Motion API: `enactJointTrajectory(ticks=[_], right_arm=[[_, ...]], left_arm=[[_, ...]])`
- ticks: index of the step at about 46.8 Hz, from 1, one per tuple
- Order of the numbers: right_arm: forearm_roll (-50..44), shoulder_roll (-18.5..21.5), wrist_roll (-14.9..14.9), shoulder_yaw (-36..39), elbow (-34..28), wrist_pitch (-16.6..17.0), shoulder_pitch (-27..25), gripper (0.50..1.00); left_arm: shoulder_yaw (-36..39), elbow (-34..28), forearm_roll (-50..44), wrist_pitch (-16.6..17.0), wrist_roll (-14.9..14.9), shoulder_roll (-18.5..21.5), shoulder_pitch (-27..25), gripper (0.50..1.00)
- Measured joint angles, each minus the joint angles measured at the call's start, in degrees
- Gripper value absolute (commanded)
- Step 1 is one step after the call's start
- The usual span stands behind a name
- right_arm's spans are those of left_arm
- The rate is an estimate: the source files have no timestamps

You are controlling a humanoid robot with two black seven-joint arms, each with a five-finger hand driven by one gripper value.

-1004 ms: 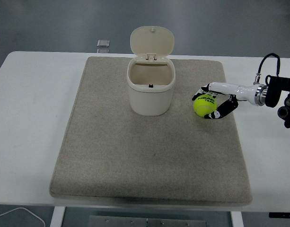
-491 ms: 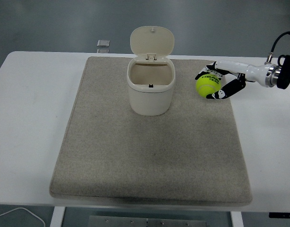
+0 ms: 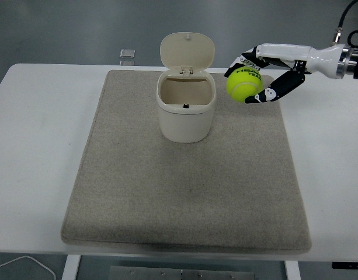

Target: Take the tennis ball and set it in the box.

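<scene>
Right hand (image 3: 266,73), white-backed with black finger segments, reaches in from the right edge, fingers curled around the yellow-green felt tennis ball (image 3: 244,84): upper fingers (image 3: 249,58) over its top, lower ones cupping its right underside. Ball held in the air above the grey-beige rectangular felt mat (image 3: 184,186), near its far right part. Ball sits to the right of the cream plastic box (image 3: 186,114), about level with the rim, apart from it. Box stands upright on the mat's far middle, hinged lid (image 3: 187,52) tipped open. Mat lies on white table (image 3: 38,151). 1 small grey object (image 3: 127,53) beyond the table's far edge
</scene>
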Motion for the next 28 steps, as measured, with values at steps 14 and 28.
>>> enactJointTrajectory(ticks=[14,28], right_arm=[[0.4,9.0,-0.4,-0.3,0.0,0.2,4.7,0.5],[-0.3,16.1,-1.8,-1.2,-3.8,-1.9,6.2,0.5]], left_arm=[[0.0,0.0,0.0,0.0,0.0,0.0,0.0,0.996],[0.0,0.0,0.0,0.0,0.0,0.0,0.0,0.996]])
